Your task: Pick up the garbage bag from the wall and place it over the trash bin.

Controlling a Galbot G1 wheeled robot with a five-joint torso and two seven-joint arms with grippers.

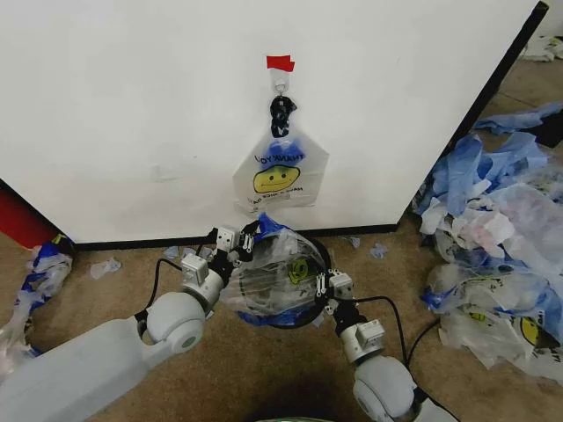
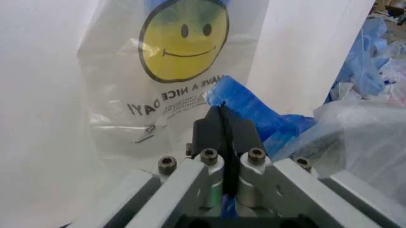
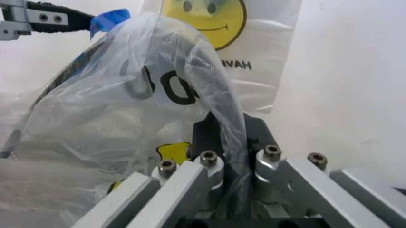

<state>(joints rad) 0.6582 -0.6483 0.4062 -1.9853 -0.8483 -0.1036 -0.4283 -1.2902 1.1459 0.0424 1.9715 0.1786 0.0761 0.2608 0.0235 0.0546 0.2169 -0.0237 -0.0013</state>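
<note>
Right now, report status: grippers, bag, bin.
Left gripper and right gripper both shut on the garbage bag, stretched over the trash bin. Second bag hangs on the wall hook. Nothing in the way.

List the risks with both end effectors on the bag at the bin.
1. The thin bag is stretched between the left end effector and right end effector; it may tear.
2. It sits bunched over the bin and may slip off.
3. A second bag hangs on the wall just behind the left end effector and could snag.
</note>
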